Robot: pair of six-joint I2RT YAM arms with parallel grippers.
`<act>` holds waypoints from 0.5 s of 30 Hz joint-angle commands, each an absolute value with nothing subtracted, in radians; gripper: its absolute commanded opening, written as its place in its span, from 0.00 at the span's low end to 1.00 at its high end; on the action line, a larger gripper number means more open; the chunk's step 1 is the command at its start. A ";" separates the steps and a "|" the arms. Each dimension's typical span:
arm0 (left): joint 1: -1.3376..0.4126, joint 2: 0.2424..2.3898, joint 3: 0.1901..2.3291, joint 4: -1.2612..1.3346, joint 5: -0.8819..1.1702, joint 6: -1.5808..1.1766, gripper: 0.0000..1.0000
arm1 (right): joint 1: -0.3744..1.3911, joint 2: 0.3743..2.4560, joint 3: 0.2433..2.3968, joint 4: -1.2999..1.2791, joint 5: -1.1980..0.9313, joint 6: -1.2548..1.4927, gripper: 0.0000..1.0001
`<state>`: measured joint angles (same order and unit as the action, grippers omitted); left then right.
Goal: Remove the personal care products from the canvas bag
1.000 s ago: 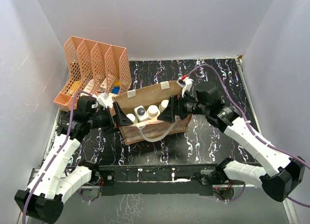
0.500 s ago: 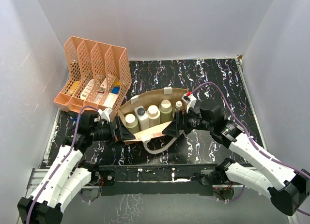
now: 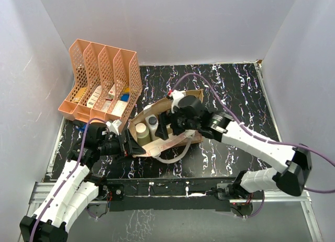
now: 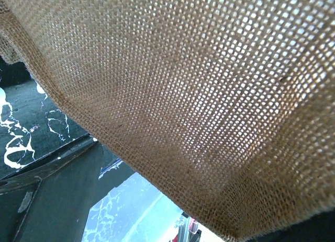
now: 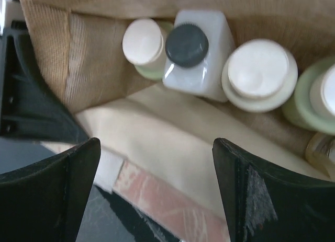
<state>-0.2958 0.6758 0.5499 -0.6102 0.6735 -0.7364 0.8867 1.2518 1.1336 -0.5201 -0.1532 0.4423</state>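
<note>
1. Top external view: the canvas bag [image 3: 163, 146] stands on the black marbled surface [image 3: 230, 85], near the orange mesh rack [image 3: 99, 75].
2. The personal care products [image 5: 260, 69] stand upright inside the bag (white caps, one dark).
3. Over the bag's mouth hovers the right gripper [image 3: 166, 128], fingers [image 5: 47, 200] spread wide and holding nothing.
4. At the bag's left end sits the left gripper [image 3: 131, 143]; burlap fills its wrist view, so whether it pinches the cloth cannot be told.

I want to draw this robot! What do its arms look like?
The left arm and right arm have chunky white shells with black joints. A thin purple cable trails along each. The right end effector has two black, wedge-shaped fingers, one scuffed grey. The left end effector looks alike.
</note>
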 commanded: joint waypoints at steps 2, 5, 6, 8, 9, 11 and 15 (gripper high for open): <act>-0.289 0.680 0.532 -0.677 0.631 -0.728 0.93 | 0.962 1.411 1.317 -0.544 0.055 0.363 0.86; -0.291 0.684 0.547 -0.683 0.622 -0.723 0.93 | 1.004 1.492 1.406 -0.586 0.161 0.349 0.82; -0.291 0.684 0.551 -0.683 0.621 -0.723 0.93 | 1.014 1.512 1.420 -0.596 0.196 0.348 0.82; -0.289 0.687 0.556 -0.681 0.619 -0.724 0.93 | 1.024 1.539 1.441 -0.609 0.254 0.344 0.80; -0.291 0.688 0.558 -0.678 0.621 -0.724 0.93 | 1.026 1.551 1.447 -0.613 0.268 0.343 0.80; -0.290 0.694 0.562 -0.674 0.622 -0.724 0.93 | 1.029 1.576 1.452 -0.616 0.282 0.340 0.80; -0.290 0.711 0.570 -0.671 0.623 -0.720 0.93 | 1.034 1.609 1.458 -0.618 0.290 0.342 0.75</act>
